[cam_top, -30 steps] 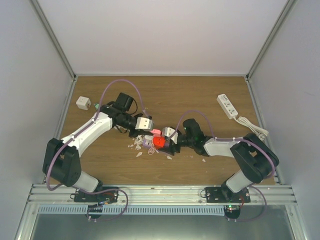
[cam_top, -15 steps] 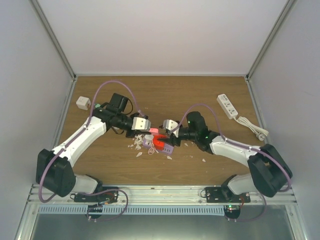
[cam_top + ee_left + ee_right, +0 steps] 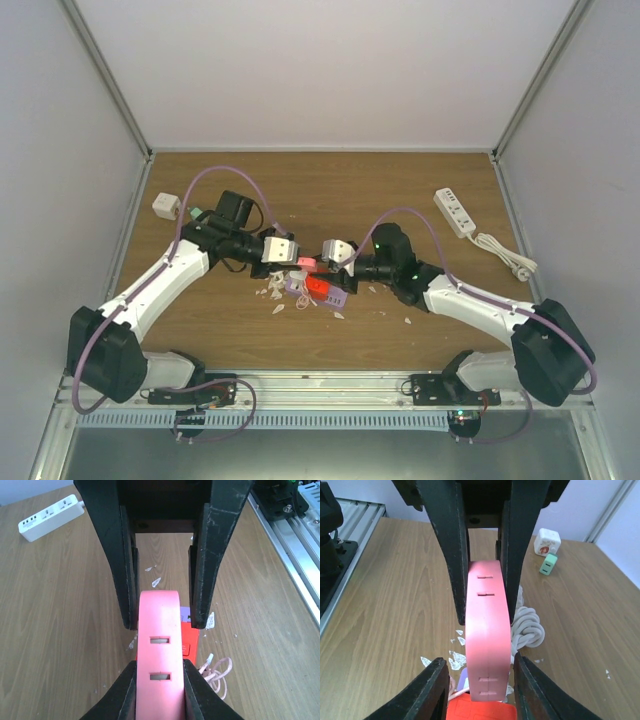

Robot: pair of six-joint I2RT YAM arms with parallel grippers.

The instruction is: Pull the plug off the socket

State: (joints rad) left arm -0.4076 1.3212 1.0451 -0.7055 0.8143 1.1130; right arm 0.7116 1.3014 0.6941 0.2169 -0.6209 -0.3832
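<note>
A pink socket bar (image 3: pixel 161 630) with paired slots runs between the two grippers, above a red block (image 3: pixel 318 284) and a purple piece (image 3: pixel 332 296) on the table. The red block looks like the plug; I cannot tell whether it is joined to the bar. My left gripper (image 3: pixel 158 662) is shut on one end of the pink socket bar (image 3: pixel 487 630); it comes in from the left (image 3: pixel 285 250). My right gripper (image 3: pixel 479 659) straddles the other end with a gap on each side of the bar. From above it (image 3: pixel 332 252) faces the left gripper.
A white power strip (image 3: pixel 455 212) with its cord (image 3: pixel 500 250) lies at the back right. A white cube adapter (image 3: pixel 165 206) and a small green one (image 3: pixel 189 212) sit at the back left. White chips (image 3: pixel 272 292), a pink cable coil (image 3: pixel 215 667) and a white cord coil (image 3: pixel 527 625) surround the bar.
The right gripper's jaws have narrowed around the pink bar, and that arm has swung up and back. The left arm shifted slightly left, still gripping the bar.
</note>
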